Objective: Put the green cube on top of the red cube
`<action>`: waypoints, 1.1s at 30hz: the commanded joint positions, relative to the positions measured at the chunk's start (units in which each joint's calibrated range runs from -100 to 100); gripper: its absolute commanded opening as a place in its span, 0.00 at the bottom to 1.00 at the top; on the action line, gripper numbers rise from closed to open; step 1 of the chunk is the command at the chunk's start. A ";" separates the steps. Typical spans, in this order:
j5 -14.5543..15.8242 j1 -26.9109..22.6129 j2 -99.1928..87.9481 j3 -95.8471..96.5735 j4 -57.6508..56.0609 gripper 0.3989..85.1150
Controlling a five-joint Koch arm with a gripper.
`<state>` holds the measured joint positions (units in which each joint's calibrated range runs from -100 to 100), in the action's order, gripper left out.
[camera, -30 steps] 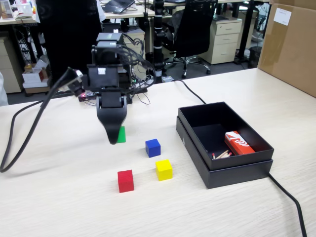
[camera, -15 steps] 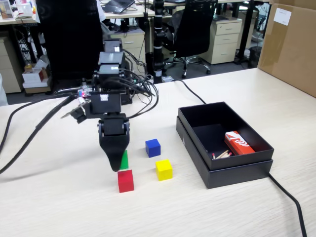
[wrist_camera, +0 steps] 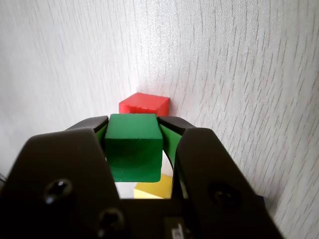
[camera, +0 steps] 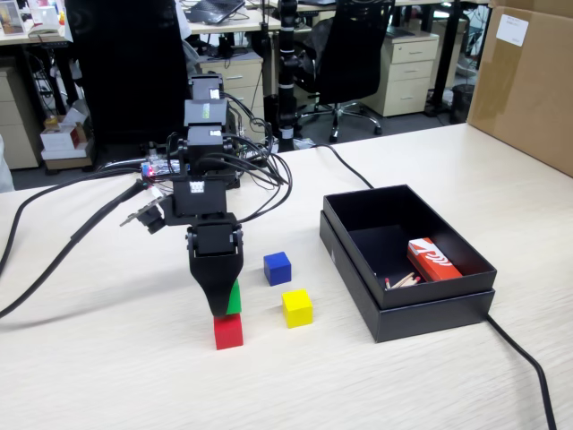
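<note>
Pincer (wrist_camera: 133, 130) now lower, pinching green cube (wrist_camera: 134, 146), cube just above red cube (camera: 228, 332), beside yellow cube (camera: 297, 307)

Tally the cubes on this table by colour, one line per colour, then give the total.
Green cube, held in the hand: 1
Red cube: 1
Blue cube: 1
Yellow cube: 1
Total: 4 cubes
</note>
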<state>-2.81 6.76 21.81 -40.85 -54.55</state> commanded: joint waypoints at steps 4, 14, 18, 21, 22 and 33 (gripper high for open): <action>0.15 -0.54 -1.56 -4.75 -0.01 0.17; 0.15 -0.10 -1.90 -4.84 -0.01 0.17; 0.15 0.05 -1.90 -4.84 -0.01 0.17; 0.20 0.10 -1.90 -5.03 -0.01 0.17; 0.20 0.10 -1.90 -5.12 -0.01 0.21; 0.00 -0.29 -2.02 -4.66 -0.01 0.43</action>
<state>-2.76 6.57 21.81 -40.85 -54.55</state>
